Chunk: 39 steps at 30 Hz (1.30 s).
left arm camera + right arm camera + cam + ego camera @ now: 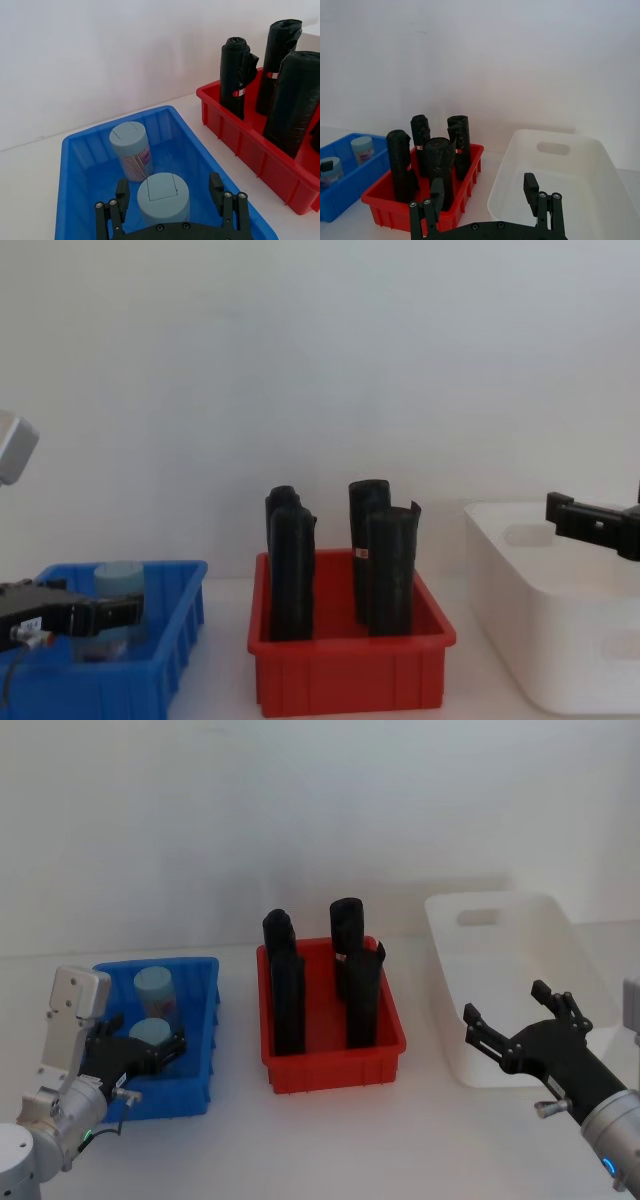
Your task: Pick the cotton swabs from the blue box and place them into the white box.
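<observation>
1. Near the desk's [430,1140] left edge, the left tool [169,184] straddles the nearer cotton swabs tub [163,197] in the blue box [80,170], fingers apart.
2. Toward the right edge, the right tool [505,1000] hangs spread above the white box's [560,935] near rim.
3. Deeper in the blue box stands a second tub [131,150].

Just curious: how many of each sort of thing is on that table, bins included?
Cotton swab tubs: 2
Black rolls: 4
Bins: 3, the blue bin, the red bin and the white bin
Total: 9
</observation>
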Motion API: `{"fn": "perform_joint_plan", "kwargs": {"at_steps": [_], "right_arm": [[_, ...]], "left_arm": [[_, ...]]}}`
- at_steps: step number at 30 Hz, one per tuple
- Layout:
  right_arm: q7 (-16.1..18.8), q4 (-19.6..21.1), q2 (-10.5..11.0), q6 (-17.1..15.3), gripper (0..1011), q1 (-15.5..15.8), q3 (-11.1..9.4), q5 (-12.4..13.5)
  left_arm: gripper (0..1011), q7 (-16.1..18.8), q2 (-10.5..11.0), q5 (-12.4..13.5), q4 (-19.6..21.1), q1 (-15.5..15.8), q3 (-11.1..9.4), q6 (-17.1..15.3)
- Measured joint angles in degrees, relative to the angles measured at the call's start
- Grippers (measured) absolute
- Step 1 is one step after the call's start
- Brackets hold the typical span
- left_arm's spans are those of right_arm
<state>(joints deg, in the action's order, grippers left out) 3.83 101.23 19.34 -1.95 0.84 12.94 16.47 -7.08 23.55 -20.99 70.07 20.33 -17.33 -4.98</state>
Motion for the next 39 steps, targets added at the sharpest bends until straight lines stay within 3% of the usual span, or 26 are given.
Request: {"fn": "perform_joint_plan", "kwargs": {"at_steps": [26,32,39], "right_arm": [[0.00,0.00,0.00,0.00,1002,0.00,0.00,0.00],[0.00,0.00,0.00,0.00,1002,0.00,0.00,0.00],[0.00,0.00,0.00,0.00,1002,0.00,0.00,0.00]], "left_arm": [[1004,-2.90,-1.35,0.36,-7.09,3.11,0.53,0.70],[905,-3.51,-1.61,0.99,-8.12,3.66,0.53,0.69],[689,-3.98,-1.85,1.55,-8.82,4.12,0.50,0.90]]}}
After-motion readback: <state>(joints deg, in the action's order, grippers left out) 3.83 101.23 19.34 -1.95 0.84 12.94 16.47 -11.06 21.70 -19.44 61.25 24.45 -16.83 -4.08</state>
